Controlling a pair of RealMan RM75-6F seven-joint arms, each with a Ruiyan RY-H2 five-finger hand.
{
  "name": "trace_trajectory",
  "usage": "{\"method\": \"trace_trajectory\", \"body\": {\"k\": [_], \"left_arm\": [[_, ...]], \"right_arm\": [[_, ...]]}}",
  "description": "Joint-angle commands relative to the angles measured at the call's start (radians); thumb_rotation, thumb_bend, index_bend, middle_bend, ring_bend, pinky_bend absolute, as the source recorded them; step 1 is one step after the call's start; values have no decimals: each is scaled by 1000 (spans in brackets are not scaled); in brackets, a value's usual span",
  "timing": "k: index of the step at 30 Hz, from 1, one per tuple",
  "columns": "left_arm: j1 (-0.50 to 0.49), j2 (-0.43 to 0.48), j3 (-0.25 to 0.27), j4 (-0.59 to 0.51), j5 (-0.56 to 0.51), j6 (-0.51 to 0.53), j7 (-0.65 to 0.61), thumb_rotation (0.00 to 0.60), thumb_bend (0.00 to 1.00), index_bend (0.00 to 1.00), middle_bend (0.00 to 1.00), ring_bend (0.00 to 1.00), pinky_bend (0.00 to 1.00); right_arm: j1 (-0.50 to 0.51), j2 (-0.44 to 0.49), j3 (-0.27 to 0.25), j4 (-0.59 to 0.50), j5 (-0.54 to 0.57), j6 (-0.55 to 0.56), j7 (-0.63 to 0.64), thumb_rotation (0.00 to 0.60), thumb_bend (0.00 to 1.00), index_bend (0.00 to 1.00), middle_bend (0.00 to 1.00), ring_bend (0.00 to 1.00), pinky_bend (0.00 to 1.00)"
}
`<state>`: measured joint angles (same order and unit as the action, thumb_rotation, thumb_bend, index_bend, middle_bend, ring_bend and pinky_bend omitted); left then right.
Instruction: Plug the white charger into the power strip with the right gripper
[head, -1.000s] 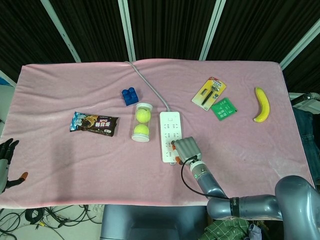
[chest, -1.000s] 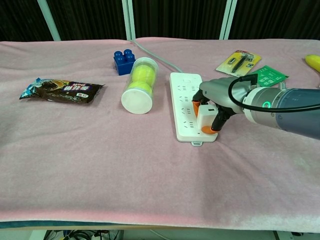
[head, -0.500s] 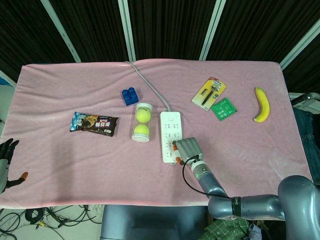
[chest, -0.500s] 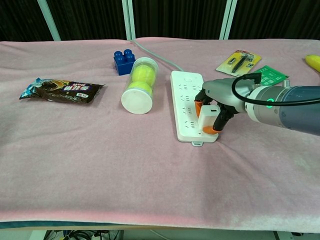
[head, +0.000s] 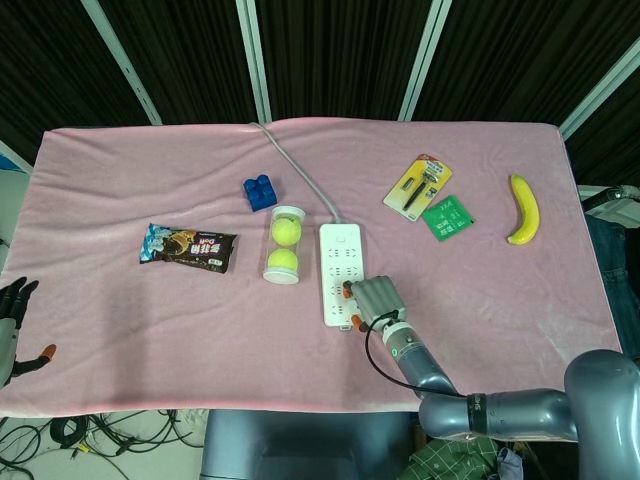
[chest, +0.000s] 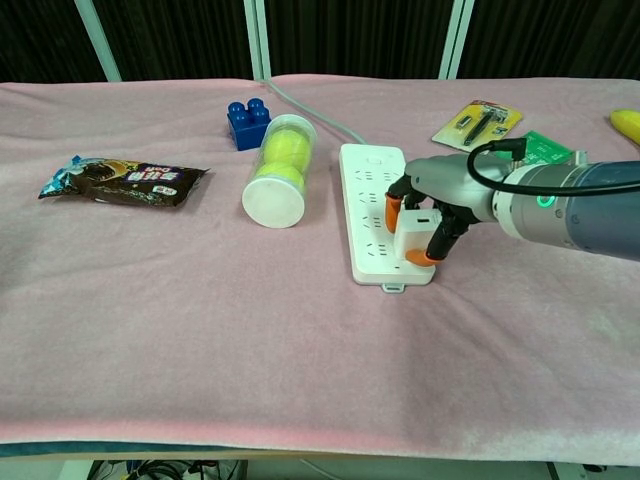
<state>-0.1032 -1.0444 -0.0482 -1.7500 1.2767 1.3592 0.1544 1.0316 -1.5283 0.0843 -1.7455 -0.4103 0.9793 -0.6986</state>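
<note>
The white power strip (chest: 372, 208) (head: 338, 268) lies lengthwise in the middle of the pink cloth, its grey cord running to the far edge. The white charger (chest: 410, 239) stands on the strip's near end, over the sockets there. My right hand (chest: 440, 198) (head: 375, 298) grips the charger from the right, orange fingertips on both its sides. How deep the charger sits in the socket cannot be told. In the head view the charger is hidden under the hand. My left hand (head: 12, 320) hangs off the table's left edge, holding nothing, fingers apart.
A clear tube of tennis balls (chest: 277, 170) lies just left of the strip, a blue block (chest: 248, 123) behind it. A dark snack packet (chest: 124, 181) lies far left. A carded tool (chest: 478, 124), a green packet (chest: 545, 150) and a banana (head: 523, 209) lie at the right.
The right hand with the charger has shifted slightly back and forth over the strip's near end; the strip itself nudged a little. The left hand has stayed still.
</note>
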Motion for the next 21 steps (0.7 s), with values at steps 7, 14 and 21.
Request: {"method": "trace_trajectory", "body": {"k": [7,14,21], "left_arm": [[0,1,1,-1,0,-1,3,600,244,2,0,0,57],[-1,1,2,-2,-3,-3,7,600,244,2,0,0,59],[-1,1,2,-3,-6,-5,10,600,244,1,0,0,59]], "right_arm": [[5,44,24,-47,1,24,7,600,375,378,279,453,407],[15,77,35,-71,14,45,-7,600,375,379,279,445,406],[26,110,43,-94,35,59,-23,600,375,370,279,444,406]]}}
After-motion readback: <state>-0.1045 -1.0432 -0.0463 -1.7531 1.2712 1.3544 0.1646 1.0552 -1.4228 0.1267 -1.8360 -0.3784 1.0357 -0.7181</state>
